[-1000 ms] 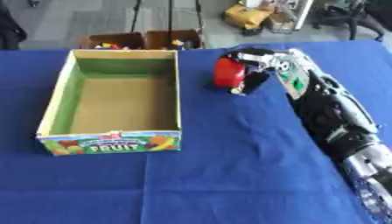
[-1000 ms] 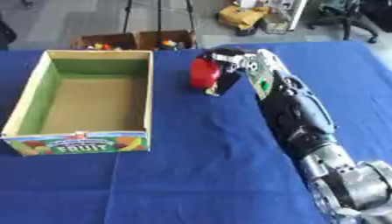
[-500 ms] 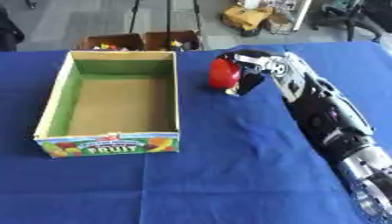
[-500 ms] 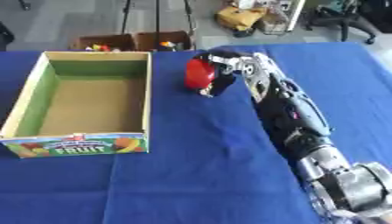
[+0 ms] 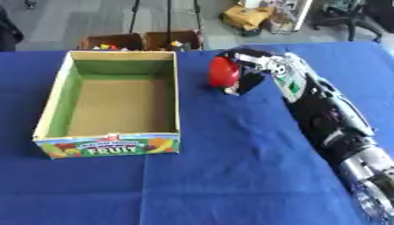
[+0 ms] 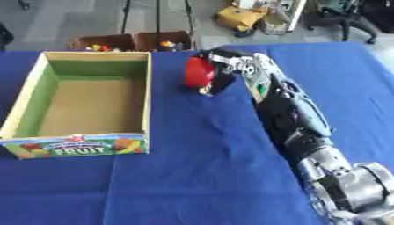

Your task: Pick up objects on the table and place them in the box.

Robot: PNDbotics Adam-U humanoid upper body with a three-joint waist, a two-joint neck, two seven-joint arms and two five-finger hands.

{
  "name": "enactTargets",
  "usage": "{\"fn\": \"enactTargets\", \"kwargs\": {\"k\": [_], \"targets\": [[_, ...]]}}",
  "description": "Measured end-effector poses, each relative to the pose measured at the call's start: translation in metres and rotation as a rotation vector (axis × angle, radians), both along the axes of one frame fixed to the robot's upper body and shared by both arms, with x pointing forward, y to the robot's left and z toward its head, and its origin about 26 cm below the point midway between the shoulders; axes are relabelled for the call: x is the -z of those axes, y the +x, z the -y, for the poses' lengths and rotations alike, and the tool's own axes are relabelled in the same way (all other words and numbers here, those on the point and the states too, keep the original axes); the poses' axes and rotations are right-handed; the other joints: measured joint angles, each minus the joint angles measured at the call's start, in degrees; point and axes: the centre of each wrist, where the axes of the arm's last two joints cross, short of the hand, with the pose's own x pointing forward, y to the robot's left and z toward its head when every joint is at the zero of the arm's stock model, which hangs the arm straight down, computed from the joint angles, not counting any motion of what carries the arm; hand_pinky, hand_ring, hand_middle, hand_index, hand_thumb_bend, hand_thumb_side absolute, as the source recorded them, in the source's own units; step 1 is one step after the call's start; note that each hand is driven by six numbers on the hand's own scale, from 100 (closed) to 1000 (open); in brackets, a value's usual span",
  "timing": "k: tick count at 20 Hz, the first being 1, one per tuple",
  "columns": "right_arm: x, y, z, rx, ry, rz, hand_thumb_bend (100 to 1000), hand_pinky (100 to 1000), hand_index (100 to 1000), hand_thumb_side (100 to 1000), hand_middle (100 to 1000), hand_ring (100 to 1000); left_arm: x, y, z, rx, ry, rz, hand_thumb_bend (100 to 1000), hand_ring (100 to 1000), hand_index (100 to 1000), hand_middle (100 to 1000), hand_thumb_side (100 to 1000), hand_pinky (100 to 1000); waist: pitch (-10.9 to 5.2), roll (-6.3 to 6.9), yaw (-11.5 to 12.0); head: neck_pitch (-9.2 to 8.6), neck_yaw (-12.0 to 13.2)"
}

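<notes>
While carrying: right hand (image 5: 250, 70), fingers curled round the red object (image 5: 223, 72)
Advice: lift clear of the box (image 5: 176, 92) right wall, release over its floor

Even, bright light is falling on the blue desk (image 5: 200, 176), casting only faint shadows. Both views are looking soft and blurred throughout, the far floor (image 5: 61, 22) especially hazy.

Red rounded object (image 5: 223, 72) just right of the open, upright fruit box (image 5: 114, 144)
</notes>
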Motion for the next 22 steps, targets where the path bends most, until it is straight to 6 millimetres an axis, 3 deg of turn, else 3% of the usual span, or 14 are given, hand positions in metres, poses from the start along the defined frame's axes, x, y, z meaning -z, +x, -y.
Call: {"fn": "enactTargets", "kwargs": {"k": [14, 22], "targets": [[-0.047, -0.01, -0.012, -0.06, 0.03, 0.165, 118, 520, 596, 295, 417, 527, 0.003, 0.0, -0.001, -0.005, -0.001, -0.018, 100, 906, 795, 752, 1000, 722, -2.41, 0.03, -1.5, 1.09, 2.0], [-0.075, -0.021, -0.035, -0.165, 0.038, 0.226, 104, 515, 590, 300, 417, 525, 0.004, -0.001, -0.001, -0.004, -0.002, -0.022, 100, 904, 796, 752, 1000, 723, -3.7, -0.31, -1.6, 1.57, 2.9]]}}
